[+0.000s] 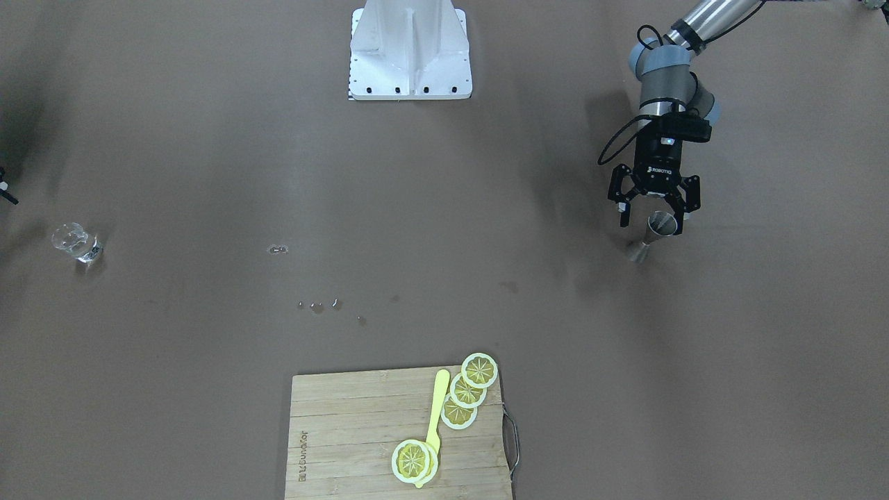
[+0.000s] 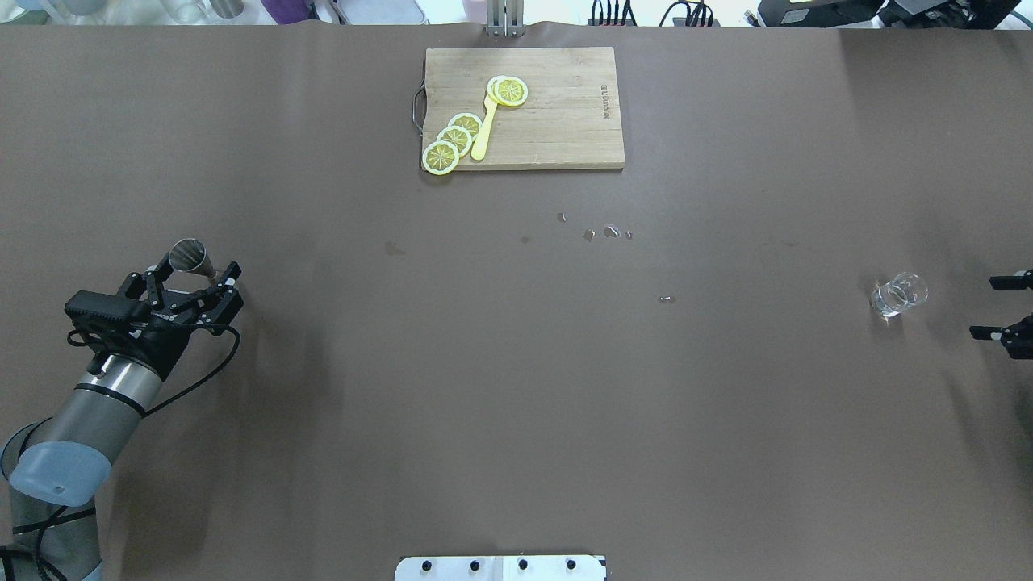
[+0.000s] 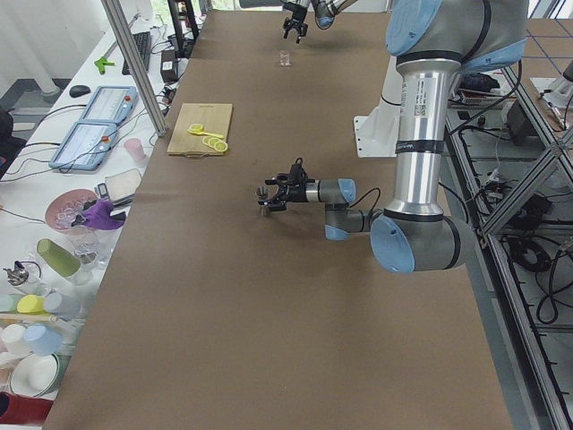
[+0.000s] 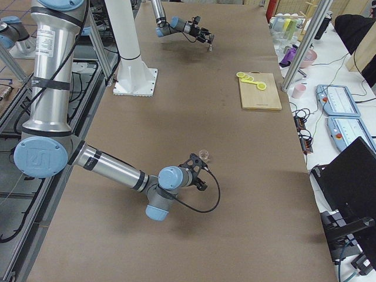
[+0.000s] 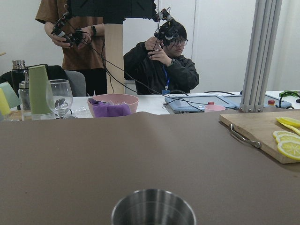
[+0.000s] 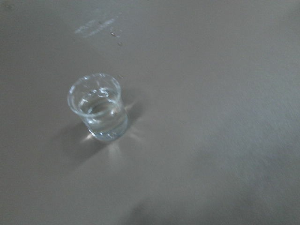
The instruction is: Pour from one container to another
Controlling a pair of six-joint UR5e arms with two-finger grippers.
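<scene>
The left arm comes in low over the brown surface: its silver forearm reaches forward and the wrist is level, so the left hand lies almost flat, just above the surface, with its fingers pointing away from the robot. The fingers are spread wide with the steel jigger between them. It stands upright on the surface with its open mouth up, and neither finger closes on it. From the left wrist camera only its round rim shows, at the bottom edge. White letters on the hand's black body read ROBOTIQ.

At the opposite end, the right arm stretches low along the surface with its wrist bent. Only the two fingers of the right hand reach into the overhead view, and they are set wide apart, holding nothing. The small glass stands upright near them but clear of them, with some clear liquid in it.

Further out, a few droplets lie around the middle of the surface. At the far edge is a wooden cutting board with lemon slices and a yellow spoon on it. A mark is burnt in along one short side, too small to read.

Beyond the surface, the left wrist camera shows a pink bowl and two persons, one seated and one standing
</scene>
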